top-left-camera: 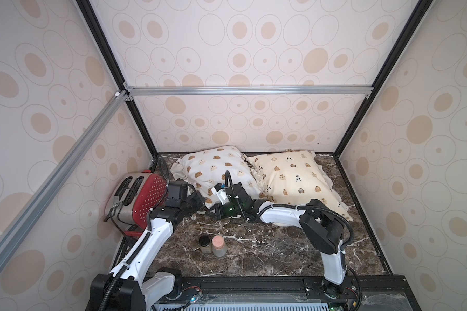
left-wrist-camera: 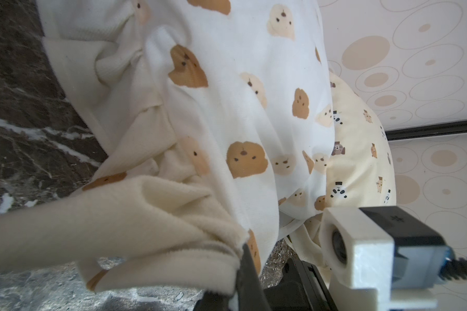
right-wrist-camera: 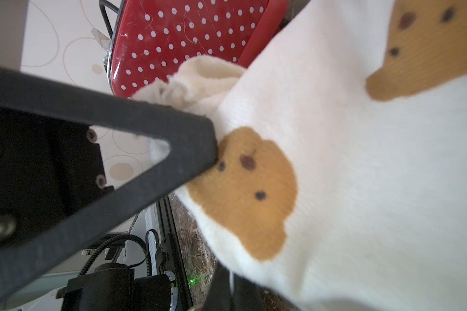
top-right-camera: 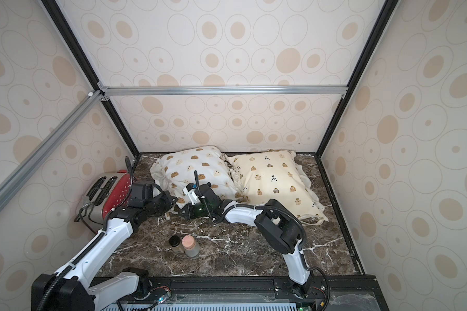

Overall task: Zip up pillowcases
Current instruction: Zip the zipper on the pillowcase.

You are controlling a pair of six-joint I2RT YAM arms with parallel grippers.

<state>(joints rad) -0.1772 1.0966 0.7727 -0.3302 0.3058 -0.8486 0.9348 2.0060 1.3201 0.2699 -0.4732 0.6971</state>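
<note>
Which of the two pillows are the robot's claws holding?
The white pillowcase with big bear faces, beside the red toaster: left gripper and right gripper pinch its near edge. The cream-yellow pillowcase with pandas is ungripped.

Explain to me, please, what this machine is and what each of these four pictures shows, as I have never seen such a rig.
These are two white robot arms at a dark marble table, each ending in a two-fingered gripper. Two pictures look down from overhead, nearly alike; the other two come from cameras on the arms' wrists, very close up. On the table lie a white pillowcase with bear faces, a cream-yellow pillowcase beside it, a red dotted toaster and two small jars. The left gripper is shut on the white pillowcase's ruffle at its near corner; the right gripper is shut on the same pillowcase's fabric just beside it. No zip shows clearly here.
</note>
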